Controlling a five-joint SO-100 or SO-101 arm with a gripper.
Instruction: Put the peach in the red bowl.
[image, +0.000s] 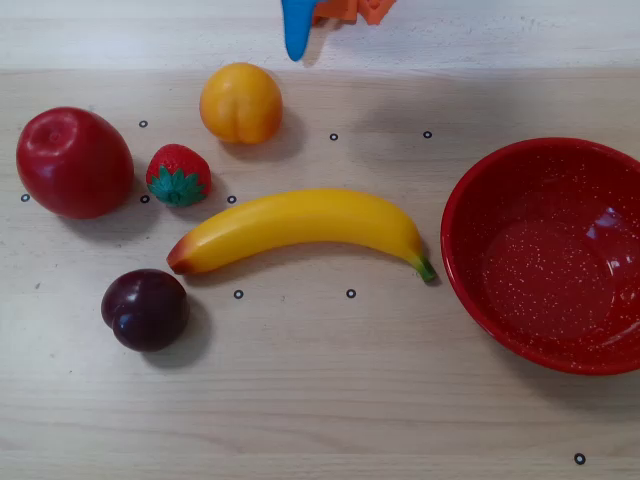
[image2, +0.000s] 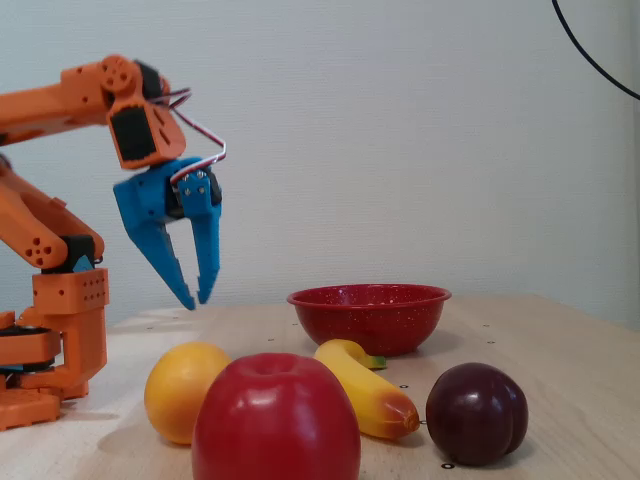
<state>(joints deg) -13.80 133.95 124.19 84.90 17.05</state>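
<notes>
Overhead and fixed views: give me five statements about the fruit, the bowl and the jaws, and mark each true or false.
1. The peach lies on the table, not in the bowl. True.
2. The bowl holds the plum. False: the bowl is empty; the plum lies on the table left of the banana in the overhead view.
3. The gripper hangs in the air with nothing between its jaws. True.
4. The strawberry lies between the apple and the peach. True.
5. The banana rests against the bowl. False: bare table shows between its stem and the rim.
</notes>
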